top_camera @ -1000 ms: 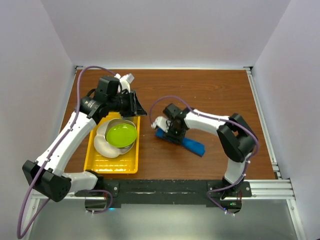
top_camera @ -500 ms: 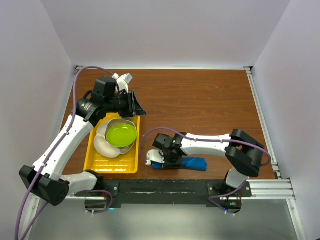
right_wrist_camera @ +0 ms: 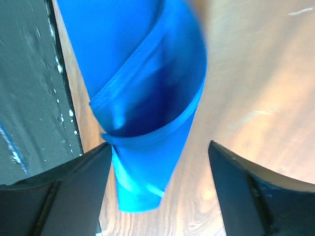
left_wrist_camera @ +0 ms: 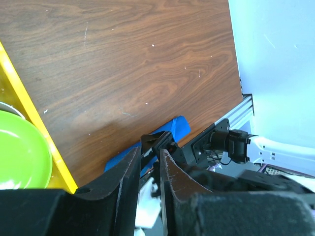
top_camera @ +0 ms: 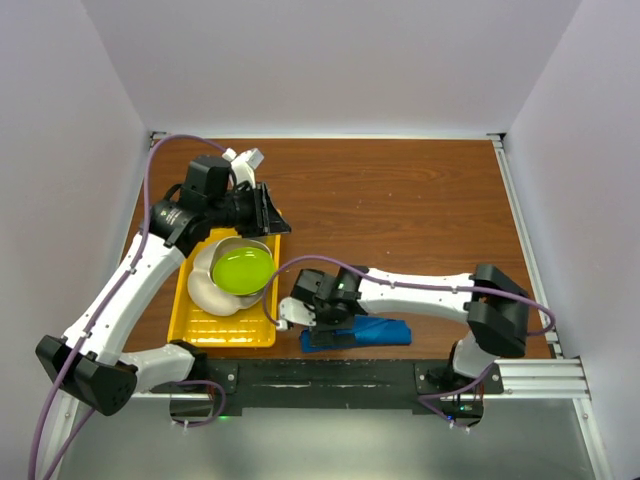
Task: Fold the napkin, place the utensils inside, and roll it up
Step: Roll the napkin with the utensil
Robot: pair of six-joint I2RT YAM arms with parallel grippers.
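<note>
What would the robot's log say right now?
bright blue cloth napkin: rolled, on brown wooden table | right gripper: open around its end | left gripper: slightly open, empty

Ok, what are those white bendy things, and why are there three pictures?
Those are two robot arms, the left arm and the right arm, bolted to a wooden table. The big picture looks down from above; the other two come from a camera on each wrist, showing that arm's own jaws. On the table lie a yellow tray with a green bowl in it and a rolled blue napkin. The right jaws stand open around the napkin's end; the left jaws hang near the tray's far end, holding nothing I can see.
</note>
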